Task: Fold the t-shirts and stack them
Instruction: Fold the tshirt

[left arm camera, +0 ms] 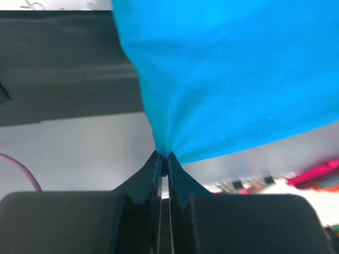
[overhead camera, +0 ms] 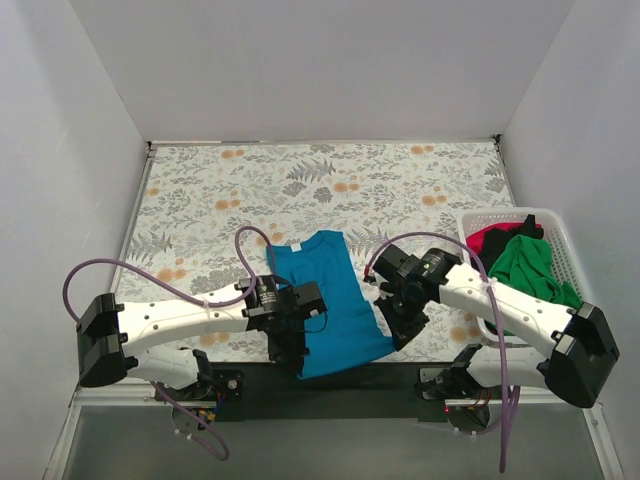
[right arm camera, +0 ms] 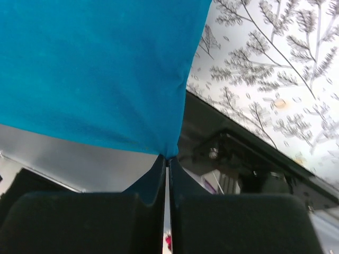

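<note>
While the blue t-shirt (overhead camera: 325, 290) is lying long-ways up the table (overhead camera: 200, 190), its near left corner is being pinched tight by the left gripper (overhead camera: 293, 355), and its near right corner by the right gripper (overhead camera: 398, 328), the left one closer to the front.

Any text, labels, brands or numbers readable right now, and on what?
None can be read.
The teal t-shirt is plain; the tablecloth carries only a floral print; the white basket shows no marking.
Small objects low in the left wrist view are too blurred to read.
</note>
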